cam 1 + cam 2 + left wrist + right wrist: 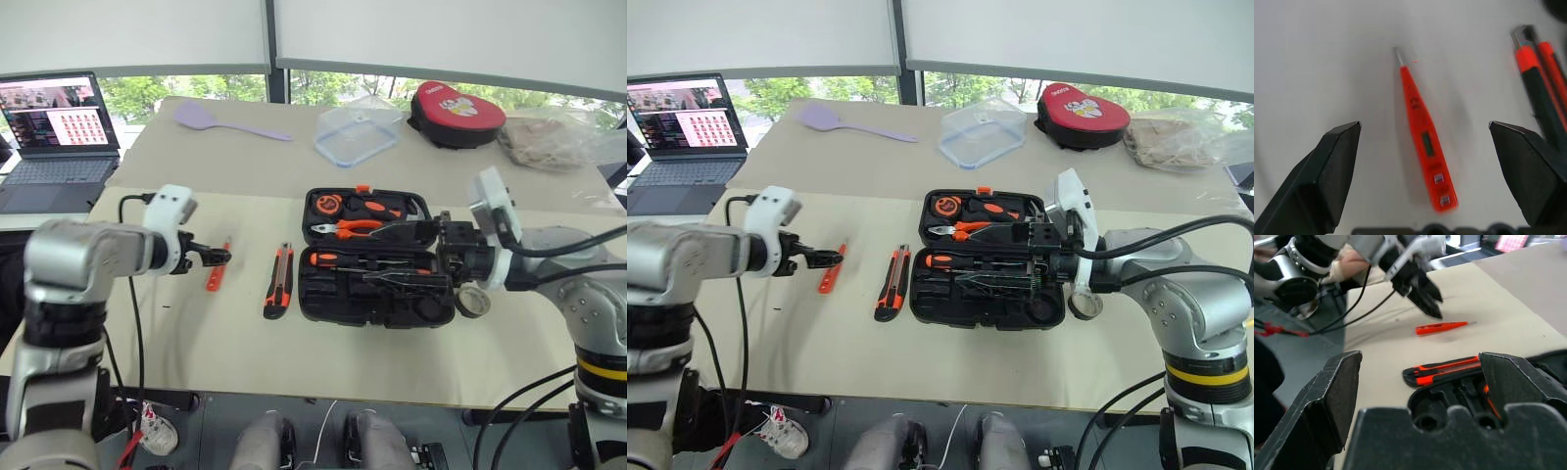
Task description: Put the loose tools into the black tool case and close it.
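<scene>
The left tool hangs over the small orange screwdriver, its two fingers spread wide and empty with the shaft lying between them in the left wrist view, a stance that looks set up for a straight grab across the handle. That screwdriver is a slim, bright orange tester type with a short metal tip and a little window in its body; it lies flat on the counter, well left of the case. Between the two, just beside the case's left edge, lies the knife, orange and black, long axis running away from the robot. The case lies open flat, a rounded black clamshell with an orange latch at its far edge; its far half holds pliers and other orange-handled pieces, its near half has screwdrivers already seated in the moulded slots, though some recesses look unfilled. The right tool hovers level over the case's right end, fingers spread and holding nothing, likely clear of a slot it was tending. The tape, a small grey roll, sits on the counter touching or just off the case's right corner, under that arm.
</scene>
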Tool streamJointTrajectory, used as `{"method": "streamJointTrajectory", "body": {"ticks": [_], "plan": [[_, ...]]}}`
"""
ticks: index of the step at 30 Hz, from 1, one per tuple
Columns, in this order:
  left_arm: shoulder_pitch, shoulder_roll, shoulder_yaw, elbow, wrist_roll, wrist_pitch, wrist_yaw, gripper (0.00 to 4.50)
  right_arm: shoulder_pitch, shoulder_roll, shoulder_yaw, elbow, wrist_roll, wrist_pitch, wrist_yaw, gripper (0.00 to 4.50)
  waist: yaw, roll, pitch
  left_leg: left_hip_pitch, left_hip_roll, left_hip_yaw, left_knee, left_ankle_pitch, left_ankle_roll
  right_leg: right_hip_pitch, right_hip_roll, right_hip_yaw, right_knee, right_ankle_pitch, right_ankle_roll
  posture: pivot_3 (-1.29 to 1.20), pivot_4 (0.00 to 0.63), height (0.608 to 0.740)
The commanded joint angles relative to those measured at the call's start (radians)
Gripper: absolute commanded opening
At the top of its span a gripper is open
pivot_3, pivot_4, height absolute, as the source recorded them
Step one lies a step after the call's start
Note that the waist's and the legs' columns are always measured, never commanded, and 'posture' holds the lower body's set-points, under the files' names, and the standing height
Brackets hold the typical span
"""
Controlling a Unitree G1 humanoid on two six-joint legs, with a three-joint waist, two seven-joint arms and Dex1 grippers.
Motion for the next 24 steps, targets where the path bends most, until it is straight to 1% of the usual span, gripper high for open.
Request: {"method": "streamJointTrajectory", "body": {"ticks": [1, 6, 9, 10, 12, 13, 16, 17, 18, 19, 21, 24], "plan": [[-0.080, 0.000, -0.101, 0.111, 0.046, -0.053, -0.028, 4.50, 0.027, 0.010, -0.024, -0.069, 0.021, -0.020, -0.052, 4.44, -0.001, 0.000, 0.000, 0.000, 0.000, 0.000, 0.000, 0.000, 0.000, -0.001, 0.000, 0.000, 0.000, 0.000, 0.000, 0.00, 0.150, 0.731], [-0.142, -0.013, -0.191, 0.237, 0.087, -0.133, -0.075, 4.50, 0.073, 0.026, -0.047, -0.106, 0.022, -0.036, -0.111, 4.44, 0.002, -0.001, 0.000, -0.001, 0.001, 0.001, -0.001, 0.000, 0.000, -0.001, 0.000, 0.000, -0.001, -0.001, 0.000, 0.00, 0.150, 0.731], [-0.154, -0.032, -0.216, 0.293, 0.104, -0.162, -0.100, 3.69, 0.091, 0.034, -0.046, -0.122, 0.012, -0.052, -0.137, 4.50, 0.003, -0.001, 0.000, 0.000, 0.000, 0.001, 0.001, 0.000, 0.000, -0.001, -0.001, 0.000, -0.002, -0.001, 0.001, 0.00, 0.150, 0.731], [-0.155, -0.035, -0.221, 0.305, 0.110, -0.168, -0.106, 3.51, 0.093, 0.036, -0.046, -0.124, 0.011, -0.056, -0.144, 4.50, 0.004, -0.001, 0.000, 0.000, 0.000, 0.001, 0.001, 0.000, 0.000, -0.001, -0.001, 0.000, -0.002, -0.001, 0.001, 0.00, 0.150, 0.731], [-0.138, -0.026, -0.246, 0.298, 0.121, -0.178, -0.129, 2.70, 0.103, 0.035, -0.051, -0.127, 0.014, -0.062, -0.157, 4.50, 0.005, -0.001, 0.000, 0.000, 0.000, 0.000, 0.001, 0.000, 0.000, 0.000, -0.001, 0.000, -0.002, -0.001, 0.001, 0.00, 0.150, 0.731], [-0.129, -0.024, -0.249, 0.293, 0.125, -0.179, -0.136, 2.43, 0.109, 0.033, -0.053, -0.127, 0.015, -0.064, -0.160, 4.50, 0.006, -0.001, 0.000, 0.000, 0.000, 0.000, 0.001, 0.000, 0.000, 0.000, -0.001, 0.000, -0.002, -0.001, 0.001, 0.00, 0.150, 0.731], [-0.104, -0.022, -0.246, 0.274, 0.126, -0.168, -0.154, 1.18, 0.131, 0.015, -0.057, -0.132, 0.015, -0.072, -0.155, 4.50, 0.006, -0.001, 0.000, 0.000, 0.000, 0.000, 0.001, 0.000, 0.000, 0.000, -0.001, 0.000, -0.002, -0.001, 0.001, 0.00, 0.150, 0.731], [-0.097, -0.020, -0.245, 0.270, 0.129, -0.166, -0.157, 0.88, 0.138, 0.009, -0.058, -0.134, 0.016, -0.075, -0.150, 4.50, 0.006, -0.001, 0.000, 0.000, 0.000, 0.000, 0.001, 0.000, 0.000, 0.000, -0.001, 0.000, -0.002, -0.001, 0.001, 0.00, 0.150, 0.731], [-0.091, -0.019, -0.243, 0.267, 0.132, -0.167, -0.158, 0.42, 0.144, 0.002, -0.061, -0.134, 0.016, -0.077, -0.147, 4.50, 0.006, -0.001, 0.000, 0.000, 0.000, 0.000, 0.001, 0.000, 0.000, 0.000, -0.001, 0.000, -0.002, -0.001, 0.001, 0.00, 0.150, 0.731], [-0.086, -0.015, -0.242, 0.266, 0.136, -0.172, -0.161, 0.11, 0.147, -0.003, -0.063, -0.133, 0.015, -0.079, -0.145, 4.50, 0.006, -0.001, 0.000, 0.000, 0.000, 0.000, 0.001, 0.000, 0.000, 0.000, -0.001, 0.000, -0.002, -0.001, 0.001, 0.00, 0.150, 0.731], [-0.086, 0.001, -0.243, 0.264, 0.144, -0.188, -0.176, 0.09, 0.154, -0.015, -0.070, -0.124, 0.012, -0.084, -0.141, 4.50, 0.003, -0.001, 0.000, 0.000, 0.000, 0.000, 0.001, 0.000, 0.000, 0.000, -0.001, 0.001, -0.002, -0.001, 0.000, 0.00, 0.150, 0.731], [-0.118, 0.056, -0.264, 0.238, 0.153, -0.315, -0.284, 0.09, 0.178, -0.039, -0.083, -0.104, 0.008, -0.072, -0.141, 4.50, 0.003, -0.001, 0.000, 0.000, 0.000, 0.000, 0.001, 0.000, 0.000, 0.000, -0.001, 0.001, -0.002, -0.001, 0.000, 0.00, 0.150, 0.731]]}}
